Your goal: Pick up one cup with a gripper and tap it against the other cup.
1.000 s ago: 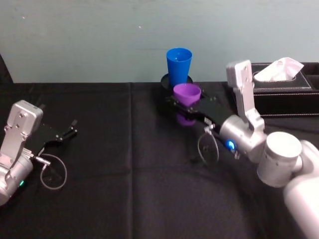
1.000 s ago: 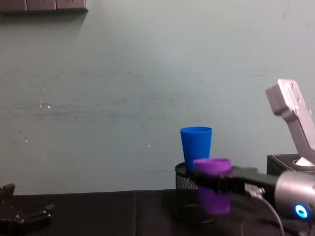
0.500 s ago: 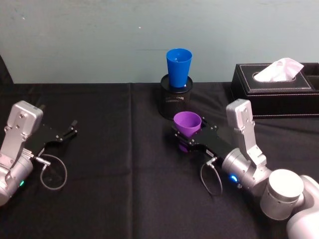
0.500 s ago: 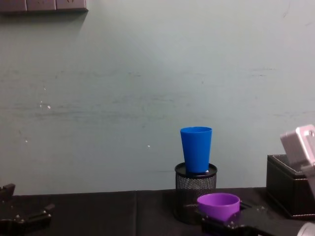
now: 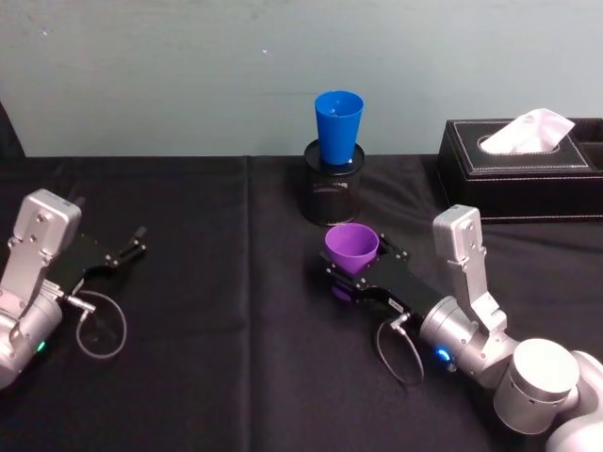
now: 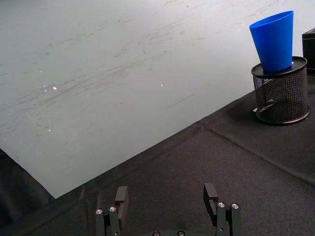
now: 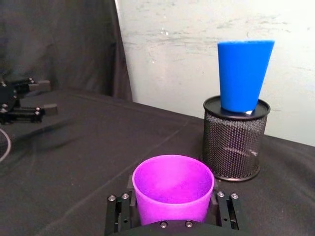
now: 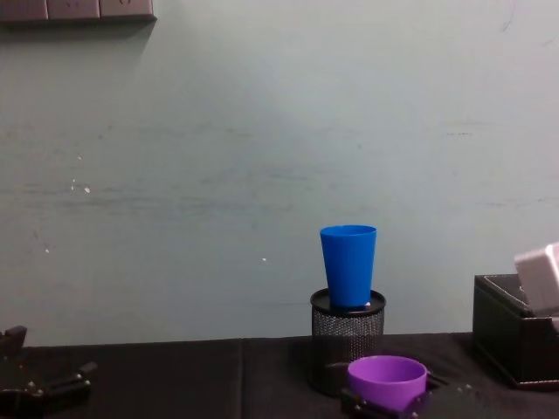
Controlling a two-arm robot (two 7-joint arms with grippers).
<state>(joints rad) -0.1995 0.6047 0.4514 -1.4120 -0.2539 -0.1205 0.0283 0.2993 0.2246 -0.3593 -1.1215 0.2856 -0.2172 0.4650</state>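
On the black cloth, centre: purple cup (image 5: 351,249), smooth tapered plastic, upright, mouth up.
Right gripper (image 5: 359,280): flat black fingers opening around the purple cup's lower wall.
Blue cup (image 5: 338,126): tall, narrow, smooth, standing on the holder, well apart from the purple cup.
Holder (image 5: 331,193): black mesh cylinder.
Left gripper (image 5: 127,247): fingers spread, low at the table's left.
Tissue box (image 5: 520,169): black, stitched, far right.

Black mesh pen holder (image 5: 329,191) on black tablecloth (image 5: 217,282), black tissue box (image 5: 516,174) at right, pale green wall (image 8: 218,157) behind
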